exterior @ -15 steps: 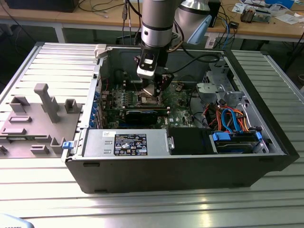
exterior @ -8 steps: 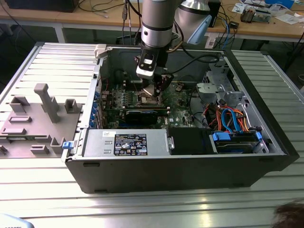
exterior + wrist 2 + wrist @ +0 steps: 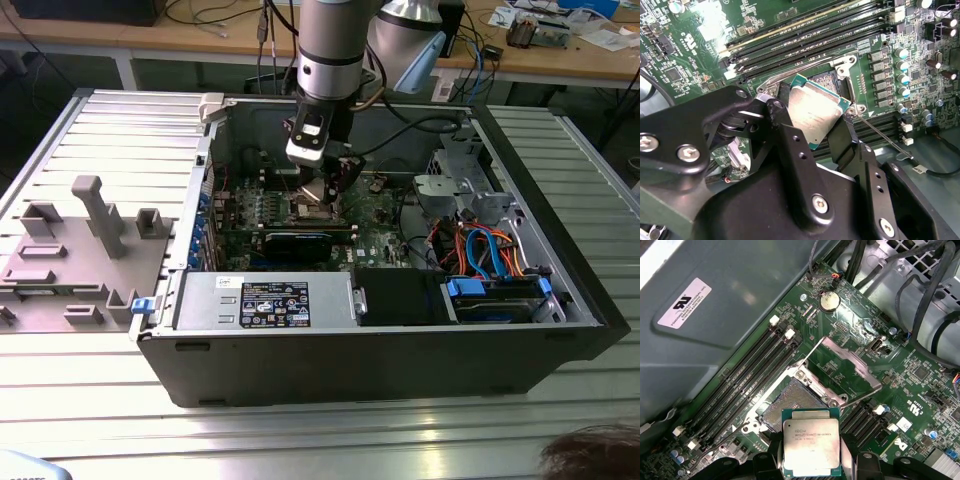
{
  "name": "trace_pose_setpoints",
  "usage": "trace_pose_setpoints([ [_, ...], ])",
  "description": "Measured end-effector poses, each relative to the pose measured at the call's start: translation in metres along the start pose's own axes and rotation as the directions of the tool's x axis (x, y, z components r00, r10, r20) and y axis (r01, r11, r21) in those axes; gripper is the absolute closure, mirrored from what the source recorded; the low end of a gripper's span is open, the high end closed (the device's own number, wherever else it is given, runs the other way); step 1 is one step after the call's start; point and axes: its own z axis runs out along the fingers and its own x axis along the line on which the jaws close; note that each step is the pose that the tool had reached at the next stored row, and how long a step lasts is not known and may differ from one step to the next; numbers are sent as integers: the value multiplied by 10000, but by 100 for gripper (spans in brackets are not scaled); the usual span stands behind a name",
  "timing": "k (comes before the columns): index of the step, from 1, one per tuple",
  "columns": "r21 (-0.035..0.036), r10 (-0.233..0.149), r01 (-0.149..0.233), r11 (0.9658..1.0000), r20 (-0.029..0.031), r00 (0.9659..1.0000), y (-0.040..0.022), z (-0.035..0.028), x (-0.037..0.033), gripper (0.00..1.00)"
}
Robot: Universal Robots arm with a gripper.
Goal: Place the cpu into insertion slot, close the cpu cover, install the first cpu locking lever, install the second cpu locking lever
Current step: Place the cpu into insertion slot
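Note:
My gripper point(image 3: 320, 195) is down inside the open computer case, shut on the cpu point(image 3: 318, 190). In both wrist views the cpu point(image 3: 815, 112) point(image 3: 811, 447) is a silver-topped square chip on a green edge, pinched between two black fingers point(image 3: 842, 142). It hangs tilted just above and beside the insertion slot point(image 3: 790, 407), whose grey pin field lies bare inside its metal rim. The cpu hides part of the insertion slot point(image 3: 832, 80) in the second wrist view. The cpu cover point(image 3: 850, 360) is swung open, away from the slot. A thin wire locking lever point(image 3: 885, 137) sticks out beside the socket, unlatched.
Long black memory slots point(image 3: 747, 372) run on both sides of the socket. A power supply point(image 3: 265, 300), a black expansion card point(image 3: 300, 243) and drive cables point(image 3: 480, 250) crowd the case. A grey fixture plate point(image 3: 70, 250) lies outside at the exterior view's left. A person's hair point(image 3: 590, 450) shows at that view's lower right.

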Motion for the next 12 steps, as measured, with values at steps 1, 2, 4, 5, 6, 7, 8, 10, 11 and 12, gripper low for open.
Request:
trace_pose_setpoints([
  [1,0,15,-15,10000,1,10000,0,0,0,45],
  [2,0,27,-27,10000,1,10000,0,1,0,45],
  [4,-1,51,-51,10000,1,10000,0,2,0,45],
  [5,-1,62,-62,10000,1,10000,0,2,0,45],
  [6,-1,73,-73,10000,1,10000,0,3,0,45],
  [7,-1,86,-86,10000,1,10000,0,3,0,45],
  [8,-1,99,-99,10000,1,10000,0,3,0,45],
  [10,-1,123,-123,9999,2,9999,0,4,0,45],
  [11,-2,131,-131,9999,2,9999,0,4,0,45],
  [12,-2,145,-145,9999,2,9999,0,5,0,45],
])
